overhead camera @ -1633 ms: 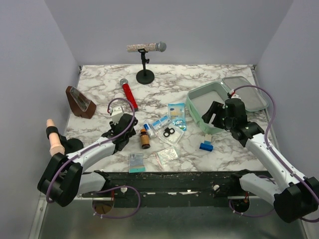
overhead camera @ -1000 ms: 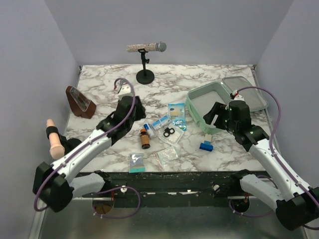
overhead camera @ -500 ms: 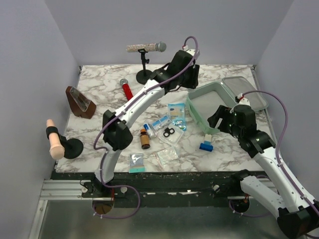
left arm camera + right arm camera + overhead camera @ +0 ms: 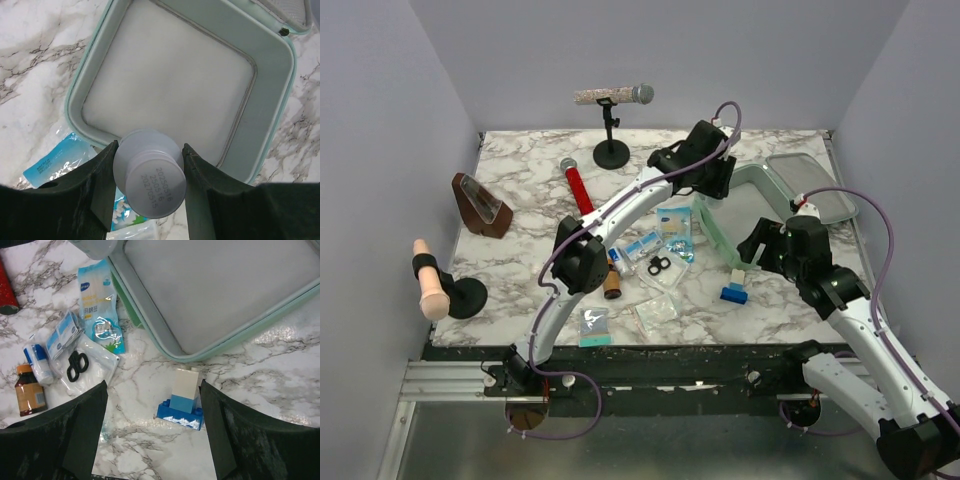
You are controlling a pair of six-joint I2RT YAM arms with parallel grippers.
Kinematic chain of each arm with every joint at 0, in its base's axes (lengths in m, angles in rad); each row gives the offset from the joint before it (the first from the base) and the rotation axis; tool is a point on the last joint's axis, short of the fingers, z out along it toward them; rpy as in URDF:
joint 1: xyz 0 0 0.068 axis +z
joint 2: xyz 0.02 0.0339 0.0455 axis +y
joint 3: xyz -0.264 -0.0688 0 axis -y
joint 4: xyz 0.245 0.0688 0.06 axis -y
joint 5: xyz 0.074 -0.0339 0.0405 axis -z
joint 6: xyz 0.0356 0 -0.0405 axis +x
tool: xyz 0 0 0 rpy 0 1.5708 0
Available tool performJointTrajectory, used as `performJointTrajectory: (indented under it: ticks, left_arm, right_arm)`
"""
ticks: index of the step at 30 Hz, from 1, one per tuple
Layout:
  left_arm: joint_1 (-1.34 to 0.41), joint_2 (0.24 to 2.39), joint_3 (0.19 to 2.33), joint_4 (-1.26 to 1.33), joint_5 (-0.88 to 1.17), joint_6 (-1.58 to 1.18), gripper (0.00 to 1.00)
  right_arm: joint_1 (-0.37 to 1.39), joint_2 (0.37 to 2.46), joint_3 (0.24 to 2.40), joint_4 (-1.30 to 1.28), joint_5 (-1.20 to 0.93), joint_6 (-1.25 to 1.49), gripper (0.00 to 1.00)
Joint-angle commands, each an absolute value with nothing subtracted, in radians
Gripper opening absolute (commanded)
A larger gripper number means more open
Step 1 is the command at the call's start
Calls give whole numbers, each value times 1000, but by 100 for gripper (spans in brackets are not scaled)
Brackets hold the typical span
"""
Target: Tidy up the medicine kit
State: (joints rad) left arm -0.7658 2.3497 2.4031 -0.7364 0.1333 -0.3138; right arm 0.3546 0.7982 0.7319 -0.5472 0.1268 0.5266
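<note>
The medicine kit (image 4: 74, 97), a mint-green rounded plastic case with a hinged lid, is seen lying open just under and ahead of the left claw (image 4: 149, 176). Nothing is seen inside it yet. A small pale round plastic bottle (image 4: 150, 167) is pinched in the left claw, above the case's near edge. The right claw (image 4: 152, 435) is spread wide and nothing is held in it. A small blue-and-white stack of toy bricks is seen on the table below it. Blue paper packets (image 4: 100, 305), small black scissors (image 4: 76, 364) and a brown glass bottle (image 4: 29, 390) are left outside, to that claw's left. The packing is judged barely begun.
</note>
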Motion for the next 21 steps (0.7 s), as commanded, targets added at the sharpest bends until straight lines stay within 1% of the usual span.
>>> performJointTrajectory:
  ticks: [1, 8, 10, 12, 17, 19, 21]
  left_arm:
    - [-788, 2385, 2402, -638, 155, -298, 19]
    - [-796, 2448, 2424, -588, 158, -311, 20]
    - [-798, 2451, 2402, -563, 158, -314, 20]
    - [-799, 2438, 2356, -519, 169, -325, 18]
    - [-798, 2315, 2179, -388, 198, -377, 16]
    - [-793, 2249, 2116, -376, 221, -388, 16]
    - [-785, 2183, 2070, -374, 277, -405, 17]
  right_arm:
    - [360, 782, 716, -566, 163, 532, 83]
    - [360, 781, 703, -566, 192, 535, 83]
    - [360, 784, 700, -566, 199, 537, 83]
    - [360, 788, 696, -565, 215, 535, 83]
    - [360, 825, 707, -537, 255, 534, 83]
    - [359, 812, 700, -484, 210, 500, 85]
    - [359, 766, 670, -413, 157, 459, 89]
